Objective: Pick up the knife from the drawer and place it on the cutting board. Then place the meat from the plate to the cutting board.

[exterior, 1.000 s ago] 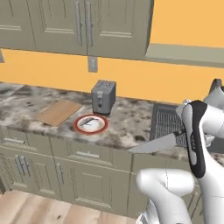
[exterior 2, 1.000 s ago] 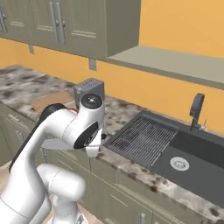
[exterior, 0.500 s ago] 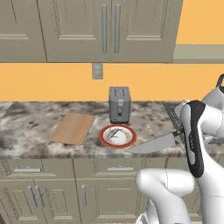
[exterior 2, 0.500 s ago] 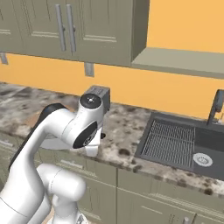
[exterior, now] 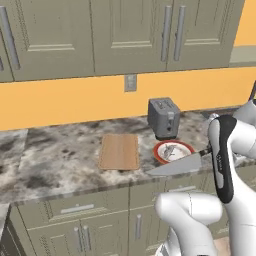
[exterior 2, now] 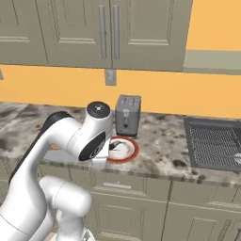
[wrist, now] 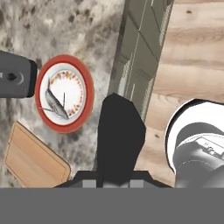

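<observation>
While the arm hangs at the cabinet front, the scene reads as follows.

Surface: a mottled grey stone surface [exterior: 60, 160] runs below beige-olive wall cabinets [exterior: 125, 35] and an orange wall.
Arm: white, with dark joints, rising at the lower right of the left base view and bent over the edge of the surface.
Toaster: a grey toaster [exterior: 164, 117] stands at the back, just behind the plate.
Cutting board: the bare light wooden cutting board [exterior: 119, 151] lies flat, just left of the plate.
Plate: the red-rimmed plate [exterior: 173, 152] sits near the front edge, carrying the meat [wrist: 56, 105], a pale greyish piece.
Knife: the knife [exterior: 176, 165] is held level above the front edge, blade pointing left toward the board, handle in the jaws.
Jaws: the gripper [exterior: 210, 150] seems clamped narrow on the black handle, largely hidden behind the forearm.
</observation>
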Controlling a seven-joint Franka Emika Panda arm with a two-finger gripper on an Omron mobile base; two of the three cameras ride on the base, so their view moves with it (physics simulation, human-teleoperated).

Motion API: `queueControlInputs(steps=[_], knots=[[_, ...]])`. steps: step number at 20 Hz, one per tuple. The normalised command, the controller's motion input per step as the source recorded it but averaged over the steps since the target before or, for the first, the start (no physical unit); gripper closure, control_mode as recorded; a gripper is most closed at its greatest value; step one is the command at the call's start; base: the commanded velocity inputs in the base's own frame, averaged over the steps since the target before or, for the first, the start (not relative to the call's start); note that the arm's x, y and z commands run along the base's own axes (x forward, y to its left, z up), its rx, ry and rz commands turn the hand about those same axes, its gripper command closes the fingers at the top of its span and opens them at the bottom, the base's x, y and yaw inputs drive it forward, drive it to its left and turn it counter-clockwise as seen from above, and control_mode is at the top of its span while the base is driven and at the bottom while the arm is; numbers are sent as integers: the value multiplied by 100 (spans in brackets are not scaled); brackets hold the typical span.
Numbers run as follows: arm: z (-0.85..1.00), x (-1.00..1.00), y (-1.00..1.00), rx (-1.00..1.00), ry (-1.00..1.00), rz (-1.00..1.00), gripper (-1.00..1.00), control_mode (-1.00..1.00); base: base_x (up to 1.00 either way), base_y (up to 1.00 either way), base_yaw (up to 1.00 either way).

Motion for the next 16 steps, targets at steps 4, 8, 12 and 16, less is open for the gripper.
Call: queueControlInputs(steps=[4,8,12,16], knots=[[0,0,0,0,0,0,100,100,19,36,-6],[0,0,0,0,0,0,100,100,68,42,0],[0,0,0,0,0,0,100,100,97,48,0],[0,0,0,0,0,0,100,100,41,97,0]])
